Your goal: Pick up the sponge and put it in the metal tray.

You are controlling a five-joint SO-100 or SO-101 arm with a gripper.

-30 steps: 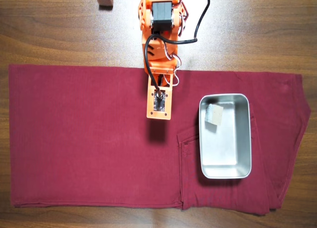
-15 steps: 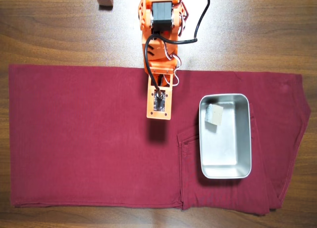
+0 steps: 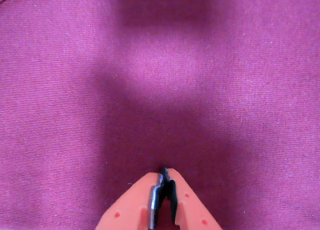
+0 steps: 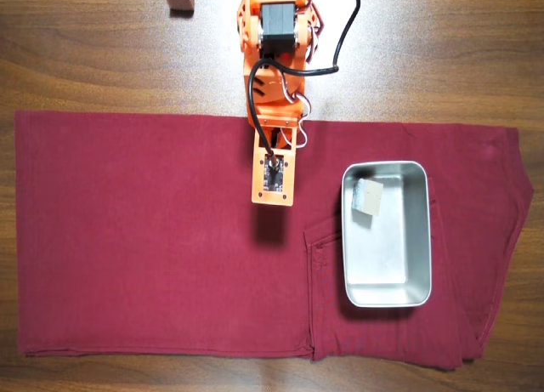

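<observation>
The arm (image 4: pixel 274 69) reaches over the red cloth (image 4: pixel 153 239), gripper (image 3: pixel 164 173) pinched together, empty. The sponge (image 4: pixel 367 196) lies in the tray (image 4: pixel 418 239)'s top-left corner, overhead.

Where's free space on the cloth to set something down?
Widest: red cloth left of the gripper. Also the strip below the metal tray. Crowded: the tray's top end, holding the sponge.
</observation>
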